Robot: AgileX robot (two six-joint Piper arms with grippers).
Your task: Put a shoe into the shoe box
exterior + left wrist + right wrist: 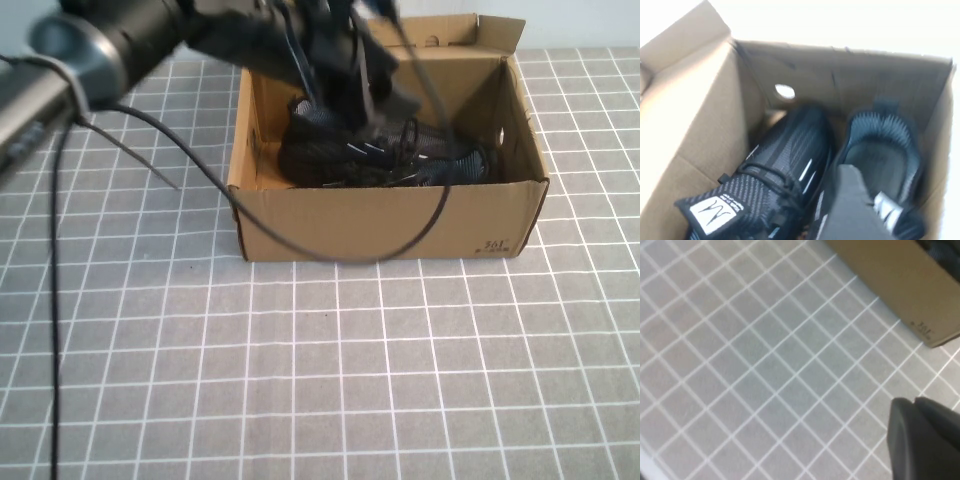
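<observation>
Left gripper (350, 85) is up above the shoe box (390, 225), right over the shoe (772, 170), but honestly can't tell if it's gripping or letting go. Shoe sits beside its mate (880, 160), both lengthwise so they fit. Right gripper (925, 440) hangs over the gridded mat (765, 365) just outside the box, looks parked.

We see the left claw (355, 75) only as a dark blur over the shoe box (390, 220), so its fingers are unreadable. It covers part of the shoe (330, 145). The box's small print at 4 o'clock is too small to read. The right claw (925, 440) is cut off at the wrist picture's edge.
</observation>
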